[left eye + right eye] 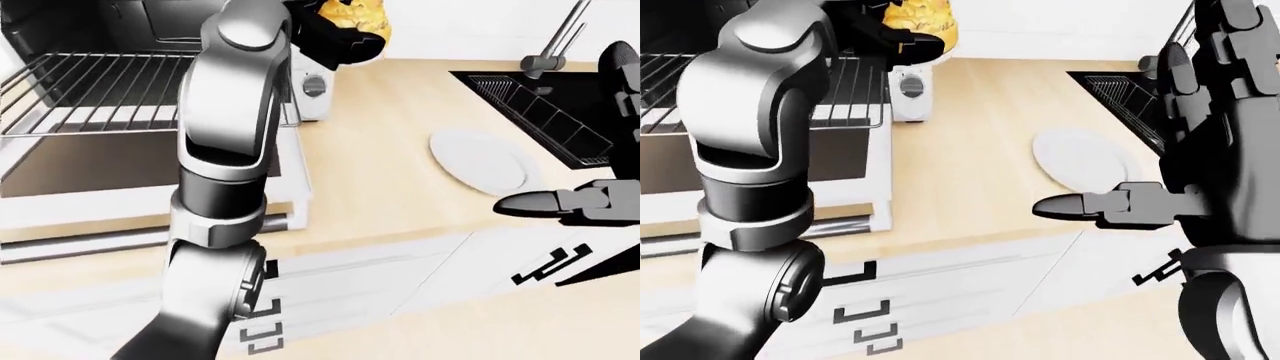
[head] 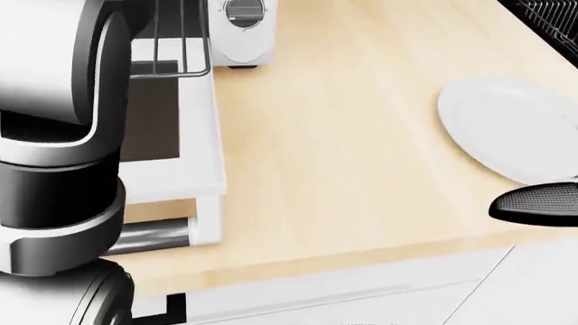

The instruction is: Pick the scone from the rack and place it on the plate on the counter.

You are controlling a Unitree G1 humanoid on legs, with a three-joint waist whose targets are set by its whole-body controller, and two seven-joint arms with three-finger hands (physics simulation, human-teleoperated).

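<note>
The golden scone (image 1: 356, 16) is up at the top of the left-eye view, above the counter and to the right of the wire rack (image 1: 90, 97). My left hand (image 1: 342, 39) is shut on it, dark fingers wrapped under and around it. The white plate (image 2: 506, 128) lies bare on the wooden counter (image 2: 343, 156), well to the right of and below the scone. My right hand (image 1: 1140, 142) stands open near the counter's edge, just below the plate, thumb (image 1: 1080, 204) pointing left, with nothing in it.
The rack sticks out of an open oven whose door (image 2: 181, 156) hangs over the counter's left part. The oven's white control panel is on its right side. A black sink with a drying rack (image 1: 550, 120) and a faucet (image 1: 555, 45) lies right of the plate. White drawers (image 1: 380, 277) run below.
</note>
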